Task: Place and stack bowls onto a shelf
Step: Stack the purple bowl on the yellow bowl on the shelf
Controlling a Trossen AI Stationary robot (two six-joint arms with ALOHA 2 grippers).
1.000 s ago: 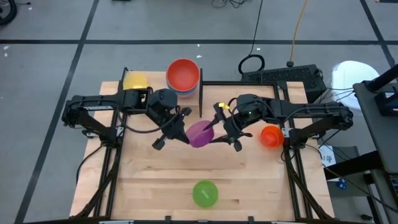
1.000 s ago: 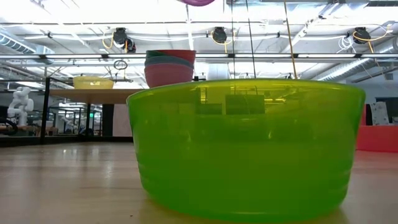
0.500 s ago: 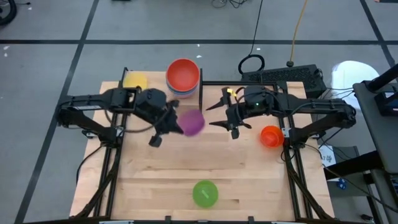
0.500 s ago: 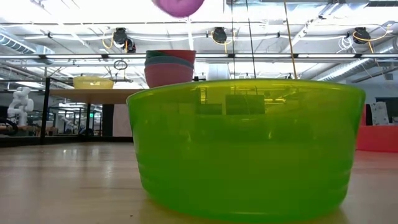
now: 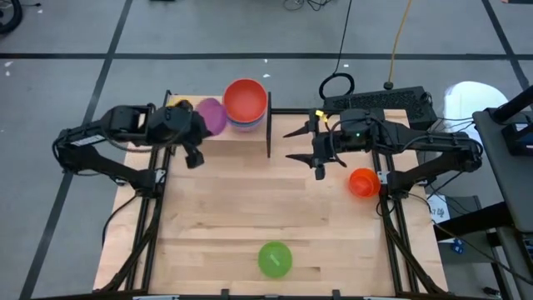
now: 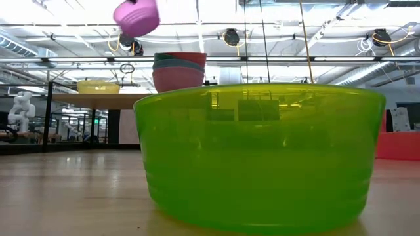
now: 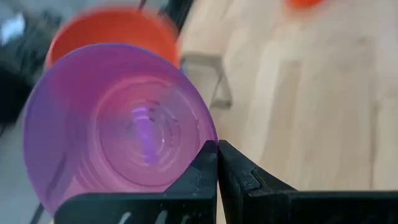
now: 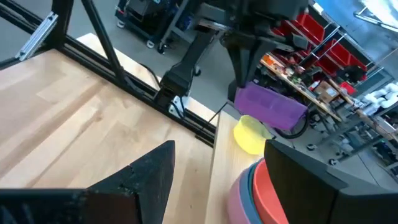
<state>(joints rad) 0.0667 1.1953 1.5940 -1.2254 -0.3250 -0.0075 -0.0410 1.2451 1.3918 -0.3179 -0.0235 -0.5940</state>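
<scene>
On the shelf (image 5: 237, 137), the stacked large bowls (image 5: 246, 104) fill the 12 o'clock end and the yellow bowl (image 5: 179, 106) the 10 o'clock end. A black post (image 5: 269, 133) stands beside the stack. Mid-bench (image 5: 250, 208) lies open; the green bowl (image 5: 275, 259) blocks 6 o'clock, the orange bowl (image 5: 362, 182) 3 o'clock.

The light-wood tabletop (image 5: 250, 217) carries a green bowl (image 5: 275, 259) near its front edge and an orange bowl (image 5: 362, 182) at its right side. The shelf (image 5: 241, 133) at the back holds a yellow bowl (image 5: 177, 106) and a red-topped stack of bowls (image 5: 245, 102).

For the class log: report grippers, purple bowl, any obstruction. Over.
Left gripper shut on purple bowl, held above shelf near yellow bowl. Right gripper open, empty. Nothing in the way.
</scene>
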